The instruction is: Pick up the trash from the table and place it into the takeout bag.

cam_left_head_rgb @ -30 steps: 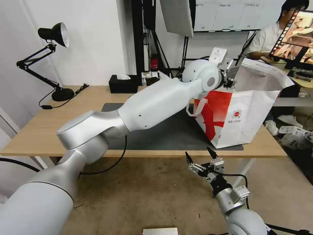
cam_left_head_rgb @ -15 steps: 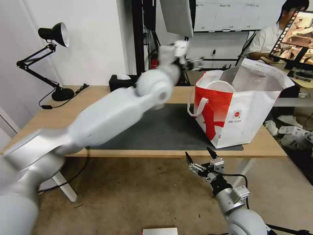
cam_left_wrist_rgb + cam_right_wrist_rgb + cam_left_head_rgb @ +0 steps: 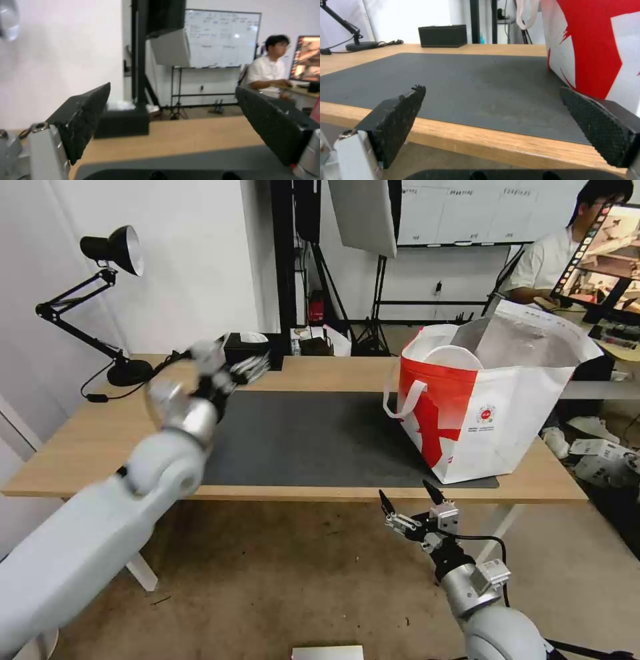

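Swung back from the takeout bag, left hand gapes empty above the table.

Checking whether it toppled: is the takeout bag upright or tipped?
Upright: the takeout bag stands on its base on the table, mouth open upward.

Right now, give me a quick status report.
Left gripper open, empty, above table's left side. Right gripper open in front of table edge. Bag upright on mat.
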Motion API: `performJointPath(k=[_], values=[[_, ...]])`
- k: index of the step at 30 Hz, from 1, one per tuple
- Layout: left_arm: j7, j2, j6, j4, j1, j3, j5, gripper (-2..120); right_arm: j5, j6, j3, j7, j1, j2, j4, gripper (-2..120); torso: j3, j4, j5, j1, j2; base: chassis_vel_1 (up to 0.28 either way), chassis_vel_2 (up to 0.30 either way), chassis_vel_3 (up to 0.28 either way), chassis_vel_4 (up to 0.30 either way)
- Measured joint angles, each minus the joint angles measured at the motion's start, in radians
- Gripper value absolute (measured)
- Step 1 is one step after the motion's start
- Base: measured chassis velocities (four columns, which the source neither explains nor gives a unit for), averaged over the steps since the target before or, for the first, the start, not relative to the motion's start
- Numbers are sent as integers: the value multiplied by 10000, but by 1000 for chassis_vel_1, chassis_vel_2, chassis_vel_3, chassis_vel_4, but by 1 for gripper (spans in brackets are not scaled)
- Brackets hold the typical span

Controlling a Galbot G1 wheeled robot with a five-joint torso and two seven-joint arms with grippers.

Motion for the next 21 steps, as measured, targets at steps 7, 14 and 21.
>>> performJointPath(k=[7,14,21], values=[[5,-730,249,-586,3084,-2084,1190,100,0,0,0,0,0,0,0,100,1,-5,4,1,-1,0,0,0,0],[395,-2283,266,-1172,6554,-4333,2881,100,-1,0,0,0,0,0,0,100,0,1,6,0,0,0,0,0,0],[761,-3655,-377,-1382,8395,-5009,3665,100,-1,0,0,-1,0,-1,0,100,1,-1,5,0,0,0,0,0,0]])
